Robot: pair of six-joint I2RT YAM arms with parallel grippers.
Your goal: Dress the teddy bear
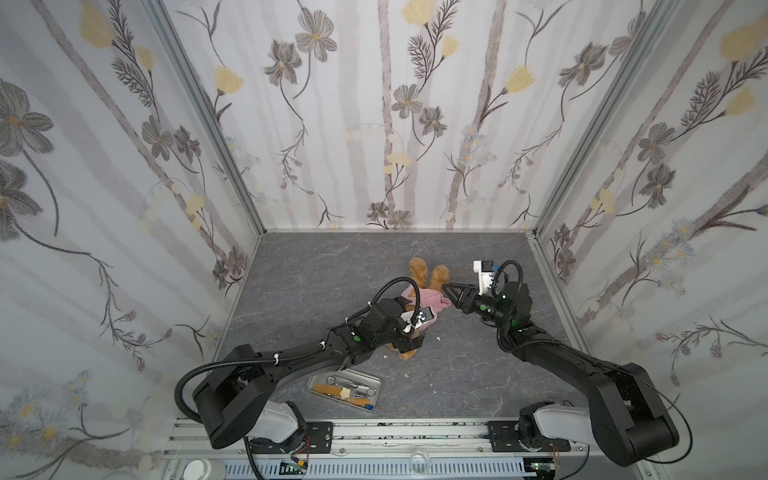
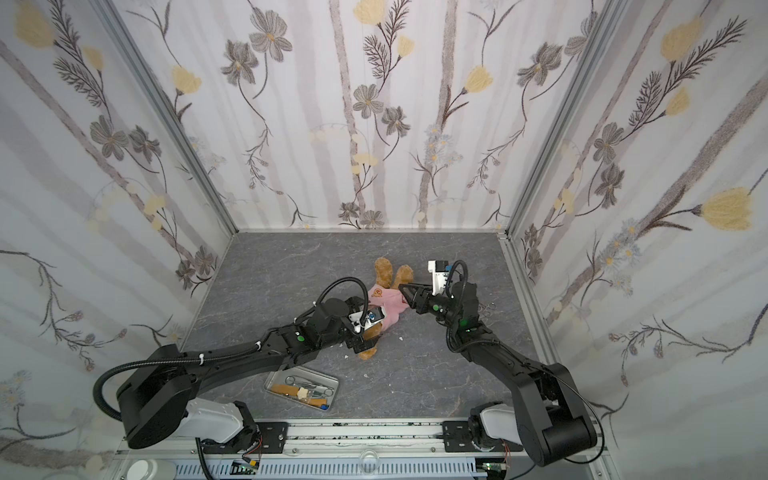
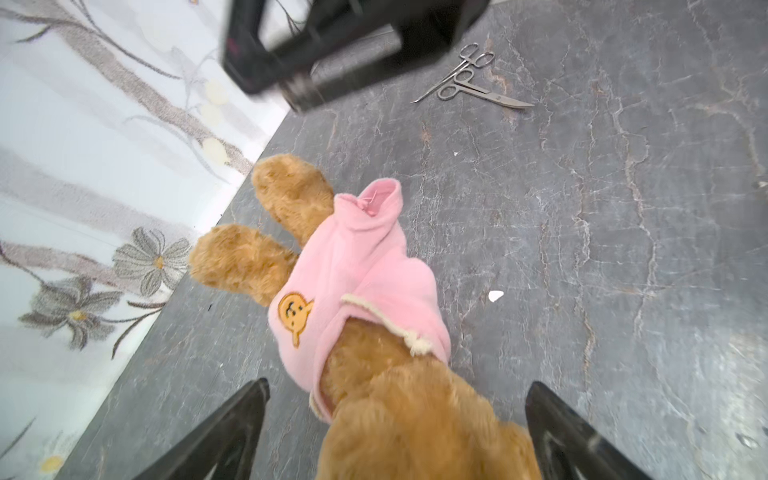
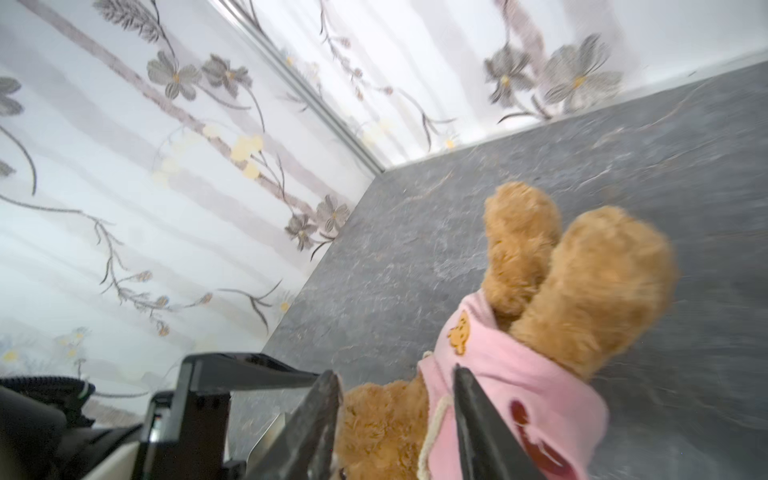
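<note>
Bright, even, diffuse light, only soft shadows on the table (image 1: 457, 374); both top views sharp but bowed at edges; wrist views motion-blurred, worst near their borders.

The teddy bear (image 1: 419, 269) (image 2: 384, 270) (image 3: 399, 415) (image 4: 602, 270), a small plush toy with shaggy golden-brown fur, lies stretched out near the middle of the grey marbled desk (image 1: 332, 270). In both top views its two stubby legs lie side by side and point at the back wall, while its head end is mostly hidden. A pink hooded shirt (image 1: 428, 301) (image 2: 392, 303) (image 3: 361, 270) (image 4: 519, 374) with a small orange bear-face patch (image 3: 294, 311) is bunched around its hips and upper legs, leaving the feet and the furry torso bare, and one empty sleeve (image 3: 382, 199) sticks out to the side.
</note>
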